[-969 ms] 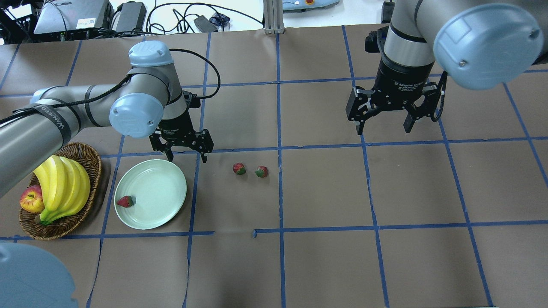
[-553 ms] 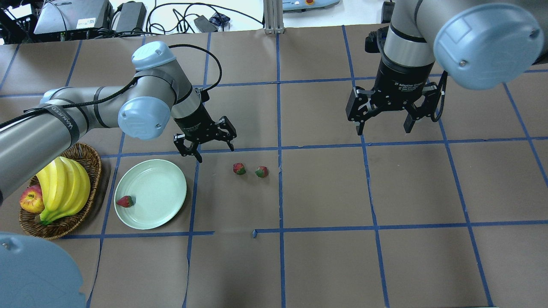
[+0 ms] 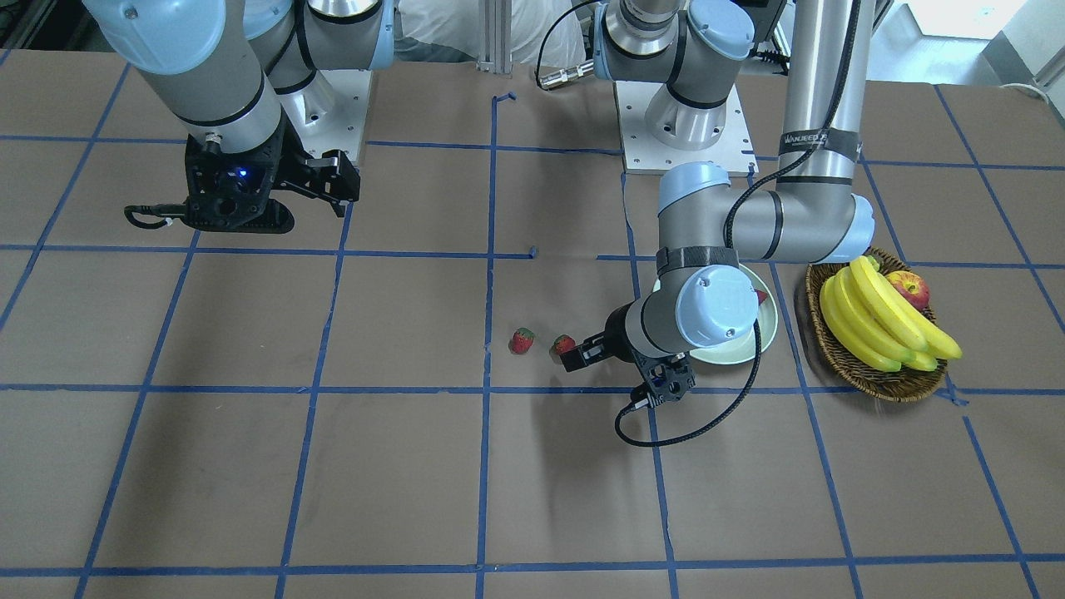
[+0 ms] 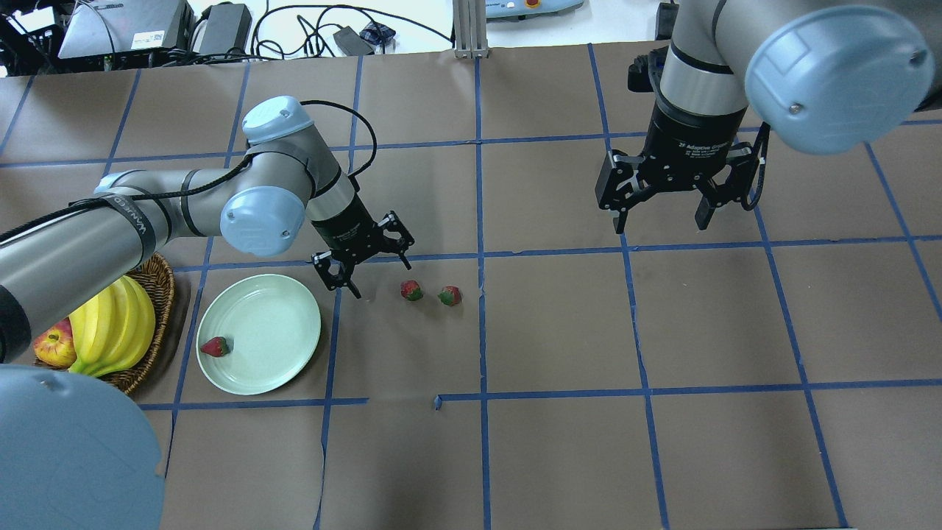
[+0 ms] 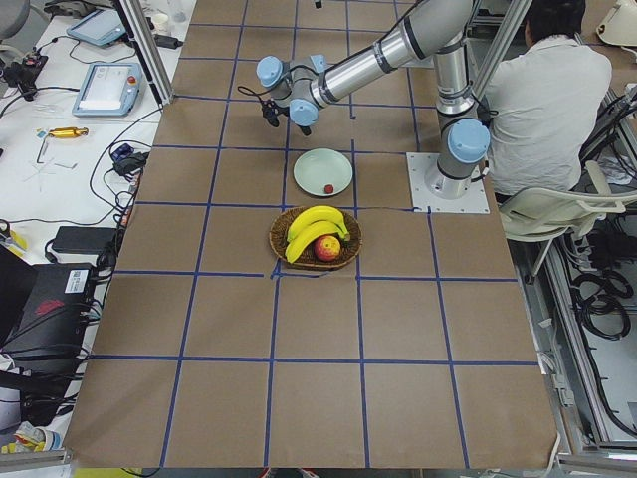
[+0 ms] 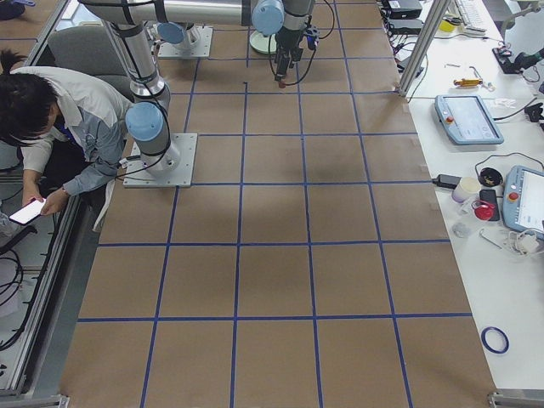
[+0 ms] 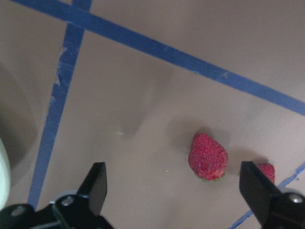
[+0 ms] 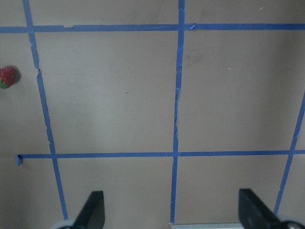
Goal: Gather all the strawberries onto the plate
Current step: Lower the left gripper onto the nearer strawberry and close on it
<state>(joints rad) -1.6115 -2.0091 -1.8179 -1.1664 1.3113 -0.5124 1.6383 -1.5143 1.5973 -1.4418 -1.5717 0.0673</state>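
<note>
Overhead view, described from my remote station. The plate (image 4: pixel 283 324) lies flat on the table (image 4: pixel 559 331) in the lower left of the frame. One of the three strawberries, the plated berry (image 4: pixel 215 347), rests inside it against the left rim. The other two lie on the bare paper near the centre of the frame, right of the plate and clear of it. The middle berry (image 4: pixel 411 290) and the right-hand berry (image 4: pixel 450 296) sit close together but apart, just left of a vertical blue tape line (image 4: pixel 482 316).

The left gripper (image 4: pixel 383 280) hangs between the plate's upper right rim and the middle berry, tilted toward that berry. I read its jaws as spread wide, with nothing held. In the left wrist view both fingers frame the lower edge, and the middle berry lies between them, toward the right finger. In the front-facing view one fingertip overlaps that berry, and I cannot tell whether they touch.

The right gripper (image 4: pixel 660 225) hangs in the upper right of the frame, well apart from every berry. Its jaws are also wide apart and empty. Its wrist view catches only one berry, at the left edge.

At the left edge, just beside the plate, a wicker basket (image 4: pixel 160 283) holds bananas (image 4: pixel 110 324) and an apple (image 4: pixel 53 346).
</note>
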